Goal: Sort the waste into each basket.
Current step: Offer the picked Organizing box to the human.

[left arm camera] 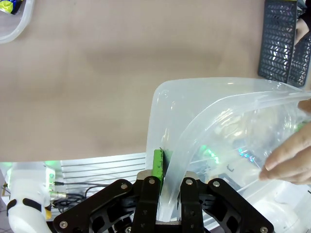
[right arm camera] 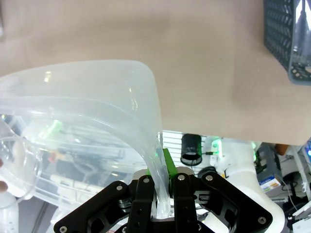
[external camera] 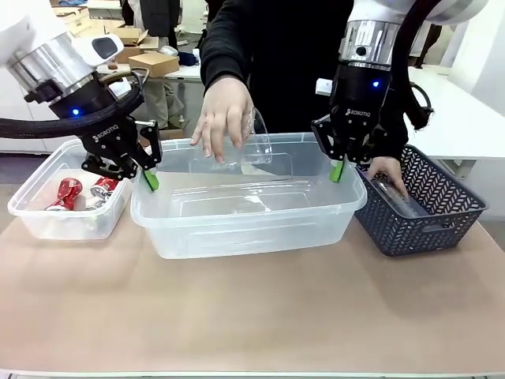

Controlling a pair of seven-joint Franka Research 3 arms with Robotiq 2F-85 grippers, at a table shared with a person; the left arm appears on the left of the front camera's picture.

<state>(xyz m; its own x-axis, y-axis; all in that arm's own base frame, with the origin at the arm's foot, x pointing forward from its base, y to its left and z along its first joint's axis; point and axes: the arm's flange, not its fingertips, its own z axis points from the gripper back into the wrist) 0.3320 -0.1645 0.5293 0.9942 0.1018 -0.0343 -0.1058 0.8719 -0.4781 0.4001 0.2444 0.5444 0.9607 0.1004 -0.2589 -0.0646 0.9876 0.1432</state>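
Observation:
A wide clear tub point(external camera: 245, 229) is held up above the table. My left gripper point(external camera: 150, 180) is shut on its left rim, and my right gripper point(external camera: 338, 170) is shut on its right rim. In the left wrist view the gripper point(left arm camera: 169, 182) pinches the rolled rim point(left arm camera: 204, 121); the right wrist view shows the right gripper point(right arm camera: 163, 172) doing the same on its rim point(right arm camera: 146, 97). A person's hand point(external camera: 225, 118) holds a clear bottle point(external camera: 254, 142) over the tub. A smaller clear tub point(external camera: 47, 225) at the left holds two red-and-silver cans point(external camera: 67, 192).
A dark grey slotted basket point(external camera: 426, 225) sits right of the big tub with a clear bottle point(external camera: 394, 197) in it and the person's other hand point(external camera: 387, 170) reaching in. The brown tabletop point(external camera: 252, 316) lies bare in front.

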